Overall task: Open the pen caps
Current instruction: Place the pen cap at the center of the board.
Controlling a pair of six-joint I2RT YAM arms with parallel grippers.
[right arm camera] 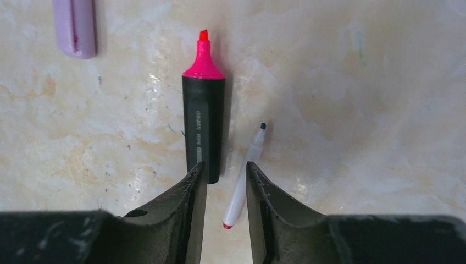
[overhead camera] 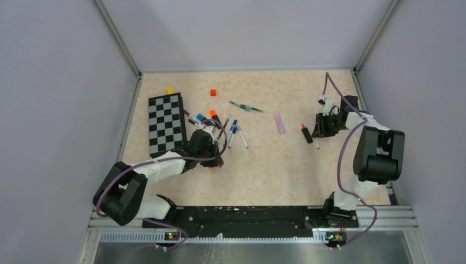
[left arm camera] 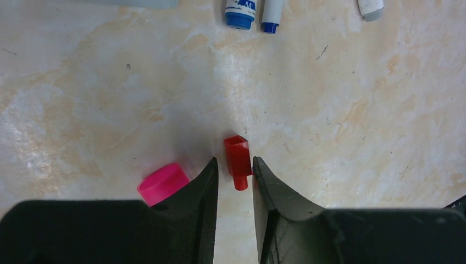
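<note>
A small red pen cap (left arm camera: pixel 237 158) lies on the table between my left gripper's (left arm camera: pixel 234 160) fingertips, against the right finger and with a gap on its left side; the jaws stand apart. A pink cap (left arm camera: pixel 163 183) lies just outside the left finger. My right gripper (right arm camera: pixel 225 165) is open over a thin white pen (right arm camera: pixel 242 190) with a bare dark tip, lying loose between the fingers. A black highlighter (right arm camera: pixel 203 126) with a bare pink tip lies by the left finger. More pens (overhead camera: pixel 233 132) lie beyond the left gripper (overhead camera: pixel 216 159).
A checkerboard (overhead camera: pixel 166 124) lies at the left, with a yellow cube (overhead camera: pixel 170 90) and a red cube (overhead camera: pixel 213 92) behind it. A lilac pen (overhead camera: pixel 279 123) and a thin pen (overhead camera: pixel 247 108) lie mid-table. Blue-capped pens (left arm camera: pixel 240 12) lie ahead of the left gripper.
</note>
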